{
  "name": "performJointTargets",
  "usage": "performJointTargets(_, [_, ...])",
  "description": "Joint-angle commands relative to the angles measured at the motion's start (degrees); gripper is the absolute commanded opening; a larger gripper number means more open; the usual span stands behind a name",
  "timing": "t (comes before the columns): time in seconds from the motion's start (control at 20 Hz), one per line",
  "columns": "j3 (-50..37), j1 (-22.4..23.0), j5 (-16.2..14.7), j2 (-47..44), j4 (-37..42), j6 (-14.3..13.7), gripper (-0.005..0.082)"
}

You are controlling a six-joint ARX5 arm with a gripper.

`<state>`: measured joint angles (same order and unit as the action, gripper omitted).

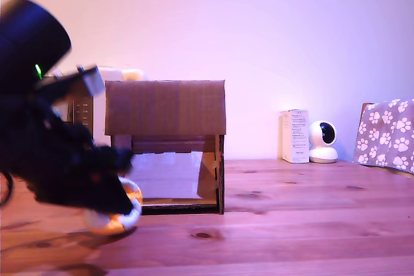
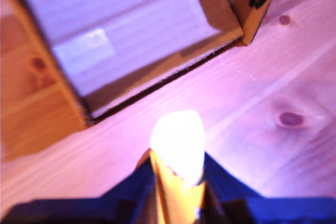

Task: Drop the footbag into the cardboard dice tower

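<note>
The footbag [image 1: 115, 219] shows orange, yellow and pale panels low at the exterior view's left, at or just above the wooden table [image 1: 291, 224]. My gripper [image 1: 120, 201] reaches down onto it from the left, blurred and dark. In the wrist view the footbag [image 2: 178, 148] glows bright and looks squeezed narrow between my dark fingers [image 2: 220, 182], so the gripper [image 2: 177, 163] is shut on it. The cardboard dice tower [image 1: 165, 106] stands just behind and to the right of the footbag, its front opening showing the pale ramp [image 2: 121, 35].
A white carton [image 1: 295, 136] and a small white round camera [image 1: 322, 141] stand at the back right. A paw-print patterned box [image 1: 388, 134] sits at the far right edge. A pale appliance [image 1: 97, 108] stands behind the tower's left side.
</note>
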<state>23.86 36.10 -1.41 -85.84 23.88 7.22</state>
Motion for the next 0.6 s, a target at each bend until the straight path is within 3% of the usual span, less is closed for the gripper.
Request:
performJointTargets(0.0, [0.0,0.7,-0.1,4.2,-2.4,-0.2,-0.0011])
performJointTargets(0.3, [0.0,1.2,-3.1,17.4,-13.4,-0.1,-0.0011])
performJointTargets(0.55, [0.2,1.2,-6.3,27.8,-14.8,0.2,-0.0011])
